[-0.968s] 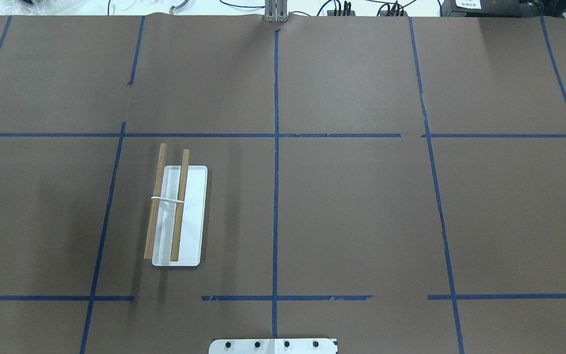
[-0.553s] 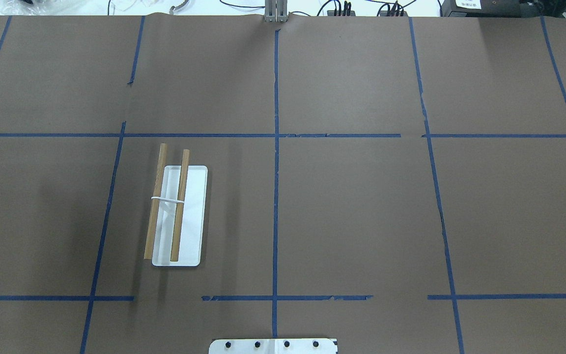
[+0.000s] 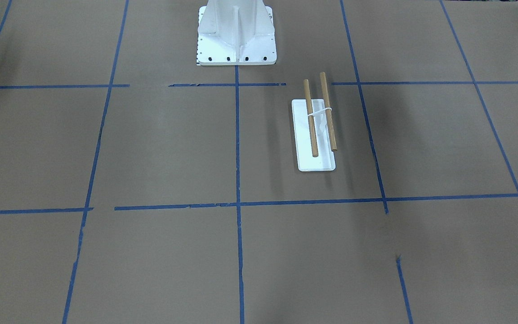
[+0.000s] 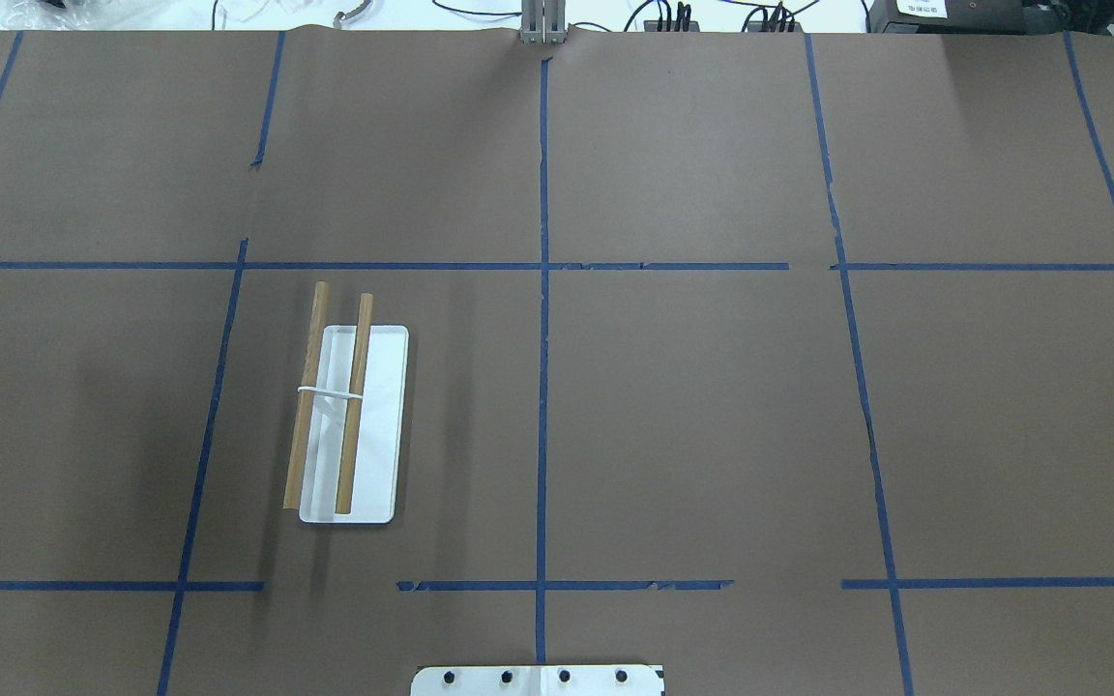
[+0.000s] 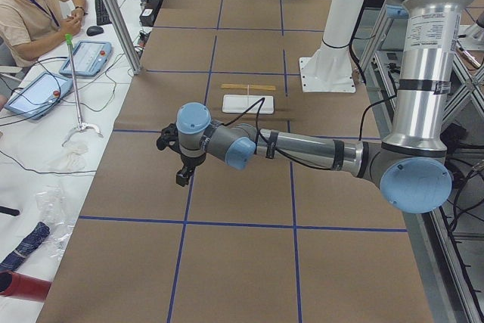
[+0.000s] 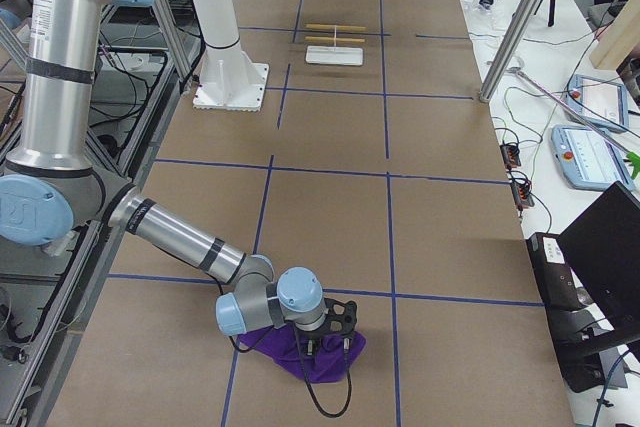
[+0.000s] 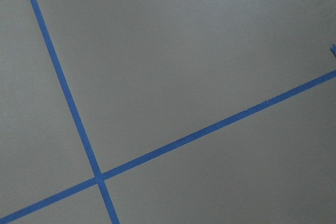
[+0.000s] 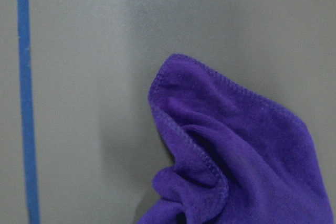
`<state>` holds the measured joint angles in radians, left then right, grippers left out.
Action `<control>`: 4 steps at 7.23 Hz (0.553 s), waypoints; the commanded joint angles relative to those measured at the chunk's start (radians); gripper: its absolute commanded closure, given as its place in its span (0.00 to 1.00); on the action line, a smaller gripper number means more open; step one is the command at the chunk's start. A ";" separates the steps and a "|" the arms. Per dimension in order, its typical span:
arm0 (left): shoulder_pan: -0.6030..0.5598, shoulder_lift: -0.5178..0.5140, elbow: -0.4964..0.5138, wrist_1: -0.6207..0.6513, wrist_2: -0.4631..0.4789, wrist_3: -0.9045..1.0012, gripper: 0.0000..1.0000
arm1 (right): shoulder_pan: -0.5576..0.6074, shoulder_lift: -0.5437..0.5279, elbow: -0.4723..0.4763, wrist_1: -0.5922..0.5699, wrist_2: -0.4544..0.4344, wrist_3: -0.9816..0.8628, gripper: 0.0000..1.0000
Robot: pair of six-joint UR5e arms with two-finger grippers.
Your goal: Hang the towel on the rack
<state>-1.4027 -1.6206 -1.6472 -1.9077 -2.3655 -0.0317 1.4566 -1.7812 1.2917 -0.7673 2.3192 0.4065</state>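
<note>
The tabletop (image 4: pixel 712 435), under brown paper with blue tape lines, carries everything, and I judge that the task on it is only at its beginning. The right arm (image 6: pixel 180 237) reaches low to the end of the tabletop on the robot's right, well apart from the rack. The left arm (image 5: pixel 302 145) stretches out on the other side of the rack, also well apart from it. The rack (image 4: pixel 373 425) stands on its white base, and both wooden bars (image 4: pixel 355 406) are bare, with no cloth on them. The purple towel (image 6: pixel 290 352) lies crumpled on the tabletop, far from the rack, and the right pincer (image 6: pixel 328 335) is down at it and touches it. Only the side view shows this pincer, but its fingers are closed on the cloth. The left pincer (image 5: pixel 182 175) hangs above bare paper and I see nothing in it. It is small and at the edge of the front view, but it is wide open. What is left, in my opinion, is nearly all: to lift the towel, carry it the long way to the rack and lay it over a bar. By count there are one tabletop, two arms, one rack, one towel, two wooden bars and two pincers.
</note>
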 commanded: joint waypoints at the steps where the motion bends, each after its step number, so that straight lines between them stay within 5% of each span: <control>1: 0.005 -0.042 -0.035 -0.002 -0.088 -0.198 0.00 | 0.008 -0.079 0.288 -0.012 0.146 0.204 1.00; 3: 0.045 -0.079 -0.066 -0.048 -0.177 -0.390 0.00 | -0.059 -0.066 0.533 -0.009 0.198 0.491 1.00; 4: 0.089 -0.132 -0.066 -0.154 -0.204 -0.648 0.00 | -0.135 0.021 0.604 -0.012 0.194 0.703 1.00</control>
<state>-1.3576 -1.7019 -1.7057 -1.9691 -2.5230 -0.4302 1.4007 -1.8309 1.7788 -0.7767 2.5035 0.8796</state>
